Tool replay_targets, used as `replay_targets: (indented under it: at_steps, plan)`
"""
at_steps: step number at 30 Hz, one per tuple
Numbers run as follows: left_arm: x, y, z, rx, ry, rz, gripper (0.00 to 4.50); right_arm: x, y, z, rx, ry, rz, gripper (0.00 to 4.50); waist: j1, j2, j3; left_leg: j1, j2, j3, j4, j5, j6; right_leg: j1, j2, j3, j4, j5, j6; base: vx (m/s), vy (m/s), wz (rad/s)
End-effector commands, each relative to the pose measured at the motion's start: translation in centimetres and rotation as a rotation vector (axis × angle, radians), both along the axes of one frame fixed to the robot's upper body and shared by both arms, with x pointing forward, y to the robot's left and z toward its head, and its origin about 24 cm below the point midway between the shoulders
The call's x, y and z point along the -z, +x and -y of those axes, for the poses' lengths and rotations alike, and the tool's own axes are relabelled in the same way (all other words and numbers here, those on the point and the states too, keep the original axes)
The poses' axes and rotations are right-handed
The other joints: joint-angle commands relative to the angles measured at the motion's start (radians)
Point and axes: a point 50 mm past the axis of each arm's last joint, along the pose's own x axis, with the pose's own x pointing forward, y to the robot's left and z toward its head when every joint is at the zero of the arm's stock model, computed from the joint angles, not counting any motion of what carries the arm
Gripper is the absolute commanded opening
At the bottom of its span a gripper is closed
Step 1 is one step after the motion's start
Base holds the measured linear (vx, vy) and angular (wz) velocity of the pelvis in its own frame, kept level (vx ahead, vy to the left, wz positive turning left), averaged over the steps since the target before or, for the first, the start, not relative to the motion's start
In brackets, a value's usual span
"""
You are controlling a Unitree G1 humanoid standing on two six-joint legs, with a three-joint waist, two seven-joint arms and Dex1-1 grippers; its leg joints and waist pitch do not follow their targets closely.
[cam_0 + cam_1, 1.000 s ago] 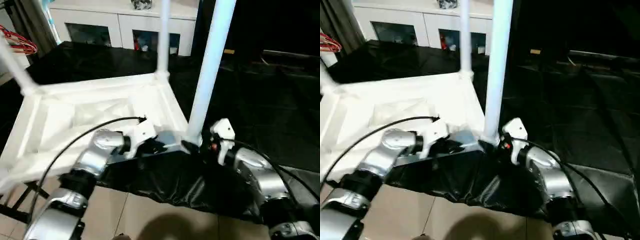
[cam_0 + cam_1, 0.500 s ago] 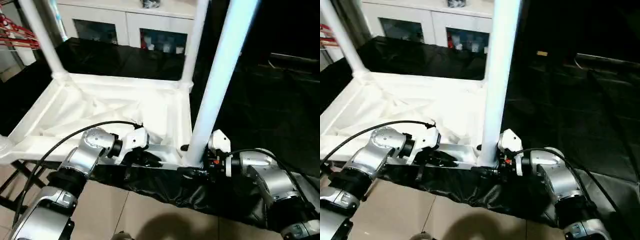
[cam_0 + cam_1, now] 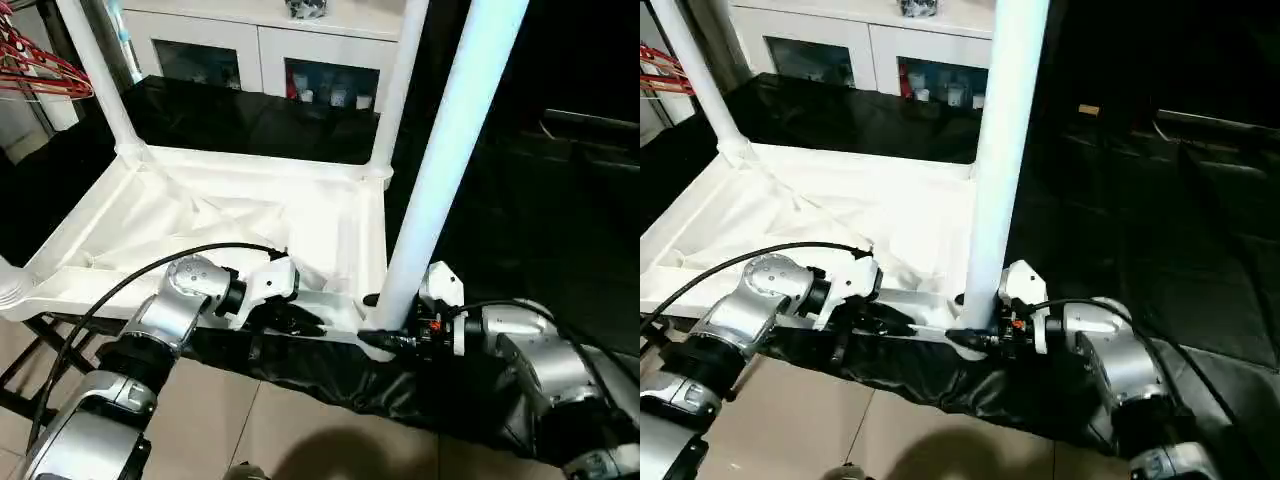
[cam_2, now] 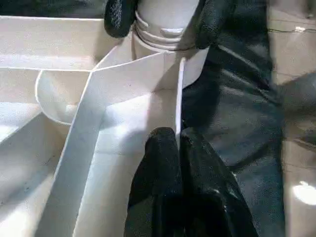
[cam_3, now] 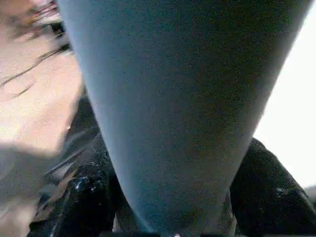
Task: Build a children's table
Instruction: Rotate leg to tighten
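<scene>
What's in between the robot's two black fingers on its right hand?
The bottom of the nearest table leg, standing in its corner socket. In the right wrist view, the leg sits between the right gripper's fingers.

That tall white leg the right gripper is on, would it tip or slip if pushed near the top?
Likely to wobble: the leg stands tall on a narrow base in the tabletop corner. Its smooth round plastic could slip between the right gripper fingers.

The children's table lies upside down on black sheeting, ribbed white underside facing up. Four tapered white legs stand upright in rounded corner sockets: near right leg, far right leg, far left leg, near left leg.
</scene>
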Motion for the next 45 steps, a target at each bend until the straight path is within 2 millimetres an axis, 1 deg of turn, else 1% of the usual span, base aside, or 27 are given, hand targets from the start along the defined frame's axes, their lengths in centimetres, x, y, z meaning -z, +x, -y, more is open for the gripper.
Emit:
replay_targets:
  at_steps: [1, 3, 5, 6, 7, 8, 10, 13, 14, 16, 18, 19, 21, 26, 27, 28, 29, 31, 32, 34, 35, 36, 37, 38, 40, 42, 45]
  plan:
    - [-0.4, 1.2, 1.6, -0.141, -0.036, 0.066, 0.0, 0.8, -0.3, -2.3, 0.025, 0.023, -0.015, 2.56, -0.003, 0.006, -0.056, -0.002, 0.008, 0.004, -0.075, -0.23, 0.016, 0.059, -0.047, 0.035, -0.074, -0.239, -0.19, 0.0, 0.0, 0.0]
    - [-0.1, 1.4, 2.4, -0.194, -0.048, 0.072, 0.0, 1.3, -0.1, -2.7, 0.106, 0.035, -0.025, 2.55, -0.014, 0.004, -0.053, 0.001, 0.006, 0.002, -0.08, -0.262, 0.001, 0.056, -0.049, 0.035, -0.087, -0.339, -0.15, 0.0, 0.0, 0.0]
    - [0.1, 1.5, 3.5, -0.232, -0.063, 0.073, 0.0, 1.8, 0.0, -3.3, 0.19, 0.041, -0.037, 2.54, -0.018, 0.004, -0.051, 0.0, 0.005, 0.002, -0.081, -0.268, 0.002, 0.052, -0.048, 0.036, -0.092, -0.364, -0.136, 0.0, 0.0, 0.0]
    - [0.2, 1.5, 3.9, -0.242, -0.065, 0.079, 0.0, 2.0, 0.1, -3.5, 0.221, 0.041, -0.044, 2.54, -0.019, 0.008, -0.05, 0.001, 0.005, 0.0, -0.083, -0.275, 0.002, 0.053, -0.049, 0.035, -0.094, -0.38, -0.132, 0.0, 0.0, 0.0]
    - [0.3, 1.5, 4.5, -0.259, -0.069, 0.081, 0.0, 2.3, 0.3, -3.8, 0.281, 0.034, -0.056, 2.54, -0.021, 0.006, -0.047, 0.0, 0.004, 0.001, -0.084, -0.285, 0.004, 0.053, -0.048, 0.035, -0.097, -0.401, -0.124, 0.0, 0.0, 0.0]
    - [0.3, 1.6, 5.1, -0.283, -0.072, 0.09, 0.0, 2.6, 0.7, -4.0, 0.344, 0.028, -0.067, 2.54, -0.023, -0.001, -0.048, 0.003, 0.002, 0.001, -0.085, -0.289, 0.005, 0.052, -0.049, 0.035, -0.102, -0.435, -0.109, 0.0, 0.0, 0.0]
    - [0.3, 1.6, 6.2, -0.315, -0.076, 0.102, 0.0, 3.2, 1.5, -4.4, 0.481, 0.003, -0.098, 2.54, -0.028, 0.003, -0.045, 0.008, 0.0, -0.004, -0.089, -0.306, -0.002, 0.049, -0.053, 0.034, -0.11, -0.521, -0.081, 0.0, 0.0, 0.0]
    - [0.2, 1.7, 7.0, -0.345, -0.081, 0.115, 0.0, 3.5, 2.2, -4.8, 0.589, -0.024, -0.12, 2.54, -0.033, -0.005, -0.05, 0.006, -0.001, -0.005, -0.089, -0.277, 0.01, 0.048, -0.05, 0.036, -0.11, -0.486, -0.077, 0.0, 0.0, 0.0]
    - [0.1, 1.7, 7.4, -0.359, -0.083, 0.127, 0.0, 3.6, 2.4, -5.1, 0.624, -0.037, -0.124, 2.54, -0.034, -0.004, -0.051, 0.003, -0.002, -0.005, -0.089, -0.257, 0.012, 0.048, -0.05, 0.037, -0.103, -0.456, -0.085, 0.0, 0.0, 0.0]
    - [0.1, 1.6, 7.8, -0.364, -0.083, 0.144, 0.0, 3.6, 2.9, -5.8, 0.668, -0.041, -0.121, 2.54, -0.038, -0.009, -0.052, 0.001, -0.002, -0.003, -0.089, -0.249, 0.016, 0.05, -0.048, 0.037, -0.104, -0.439, -0.085, 0.0, 0.0, 0.0]
    - [0.1, 1.6, 7.9, -0.365, -0.082, 0.147, 0.0, 3.4, 3.1, -6.1, 0.674, -0.035, -0.117, 2.54, -0.038, -0.007, -0.054, -0.001, -0.002, -0.003, -0.09, -0.238, 0.018, 0.051, -0.048, 0.037, -0.1, -0.403, -0.089, 0.0, 0.0, 0.0]
    - [0.2, 1.4, 7.9, -0.355, -0.083, 0.141, 0.0, 3.3, 3.2, -6.4, 0.665, -0.021, -0.106, 2.54, -0.038, -0.008, -0.055, 0.0, 0.0, -0.003, -0.09, -0.238, 0.02, 0.051, -0.048, 0.037, -0.097, -0.379, -0.096, 0.0, 0.0, 0.0]
    - [0.3, 1.3, 7.6, -0.343, -0.083, 0.139, 0.0, 2.9, 3.2, -6.7, 0.632, 0.009, -0.091, 3.24, -0.04, -0.007, -0.054, -0.002, -0.001, -0.002, -0.091, -0.24, 0.022, 0.053, -0.046, 0.038, -0.096, -0.356, -0.103, 0.0, 0.0, 0.0]
    - [0.4, 1.3, 6.7, -0.332, -0.074, 0.136, 0.0, 2.4, 3.2, -6.5, 0.584, 0.02, -0.063, 3.45, -0.041, -0.006, -0.052, 0.0, -0.001, -0.001, -0.092, -0.261, 0.028, 0.052, -0.047, 0.039, -0.1, -0.376, -0.103, 0.0, 0.0, 0.0]
    - [0.3, 1.3, 6.3, -0.311, -0.076, 0.129, 0.0, 2.2, 3.1, -6.1, 0.549, 0.024, -0.049, 3.67, -0.041, -0.007, -0.052, 0.0, -0.001, -0.001, -0.093, -0.258, 0.028, 0.053, -0.047, 0.04, -0.101, -0.381, -0.101, 0.0, 0.0, 0.0]
    - [0.3, 1.3, 6.3, -0.311, -0.076, 0.129, 0.0, 2.2, 3.1, -6.1, 0.549, 0.024, -0.049, 3.72, -0.04, -0.005, -0.052, -0.001, -0.001, -0.001, -0.093, -0.259, 0.03, 0.054, -0.048, 0.039, -0.101, -0.384, -0.099, 0.0, 0.0, 0.0]
    - [0.1, 1.2, 5.7, -0.28, -0.076, 0.128, 0.0, 2.0, 3.0, -5.5, 0.499, 0.033, -0.036, 3.72, -0.038, -0.01, -0.052, -0.001, -0.001, -0.001, -0.093, -0.261, 0.034, 0.054, -0.049, 0.039, -0.102, -0.387, -0.099, 0.0, 0.0, 0.0]
    - [-0.1, 1.2, 5.0, -0.25, -0.072, 0.129, 0.0, 1.5, 2.8, -5.0, 0.42, 0.047, -0.011, 3.72, -0.036, -0.005, -0.053, -0.003, 0.0, -0.002, -0.094, -0.246, 0.039, 0.056, -0.049, 0.04, -0.1, -0.366, -0.1, 0.0, 0.0, 0.0]
    - [-0.1, 1.2, 5.0, -0.25, -0.072, 0.129, 0.0, 1.5, 2.8, -5.0, 0.42, 0.047, -0.011, 3.72, -0.036, -0.008, -0.055, -0.004, 0.002, -0.002, -0.091, -0.231, 0.046, 0.058, -0.048, 0.04, -0.096, -0.33, -0.108, 0.0, 0.0, 0.0]
    - [-0.2, 1.2, 4.6, -0.231, -0.069, 0.129, 0.0, 1.2, 2.6, -4.6, 0.365, 0.056, 0.006, 3.72, -0.037, -0.006, -0.057, -0.005, 0.003, 0.0, -0.089, -0.205, 0.049, 0.058, -0.047, 0.04, -0.089, -0.268, -0.137, 0.0, 0.0, 0.0]
    - [-0.4, 0.8, 3.5, -0.158, -0.066, 0.1, 0.0, 0.6, 1.8, -3.3, 0.198, 0.044, 0.029, 3.72, -0.036, 0.004, -0.057, -0.003, 0.004, -0.001, -0.089, -0.202, 0.045, 0.057, -0.048, 0.04, -0.087, -0.251, -0.147, 0.0, 0.0, 0.0]
    - [-0.4, 0.8, 3.4, -0.148, -0.066, 0.095, 0.0, 0.6, 1.6, -3.2, 0.173, 0.042, 0.03, 3.72, -0.034, -0.002, -0.058, -0.003, 0.004, 0.0, -0.086, -0.207, 0.06, 0.064, -0.044, 0.037, -0.085, -0.223, -0.16, 0.0, 0.0, 0.0]
    - [-0.5, 0.6, 3.0, -0.121, -0.068, 0.078, 0.0, 0.5, 1.2, -2.6, 0.105, 0.028, 0.028, 3.72, -0.033, -0.003, -0.059, -0.004, 0.004, 0.001, -0.084, -0.195, 0.067, 0.066, -0.044, 0.037, -0.082, -0.198, -0.165, 0.0, 0.0, 0.0]
    - [-0.7, 0.5, 2.6, -0.094, -0.074, 0.061, 0.0, 0.4, 0.7, -2.0, 0.033, 0.007, 0.026, 3.72, -0.032, 0.0, -0.059, -0.006, 0.006, 0.002, -0.083, -0.178, 0.078, 0.065, -0.043, 0.037, -0.078, -0.161, -0.179, 0.0, 0.0, 0.0]
    - [-0.8, 0.4, 2.2, -0.072, -0.075, 0.043, 0.0, 0.3, 0.2, -1.5, -0.029, -0.008, 0.017, 3.72, -0.031, 0.0, -0.062, -0.007, 0.006, 0.005, -0.075, -0.137, 0.092, 0.066, -0.04, 0.035, -0.066, -0.081, -0.213, 0.0, 0.0, 0.0]
    - [-0.9, 0.3, 1.9, -0.052, -0.078, 0.03, 0.0, 0.3, -0.1, -1.0, -0.079, -0.02, 0.007, 3.72, -0.028, 0.001, -0.063, -0.005, 0.008, 0.007, -0.071, -0.131, 0.1, 0.065, -0.04, 0.033, -0.063, -0.052, -0.233, 0.0, 0.0, 0.0]
    - [-0.9, 0.0, 1.5, -0.011, -0.075, 0.003, 0.0, 0.0, -0.7, -0.5, -0.16, -0.037, -0.011, 3.72, -0.024, -0.002, -0.063, -0.006, 0.007, 0.007, -0.068, -0.124, 0.109, 0.068, -0.041, 0.033, -0.061, -0.045, -0.245, 0.0, 0.0, 0.0]
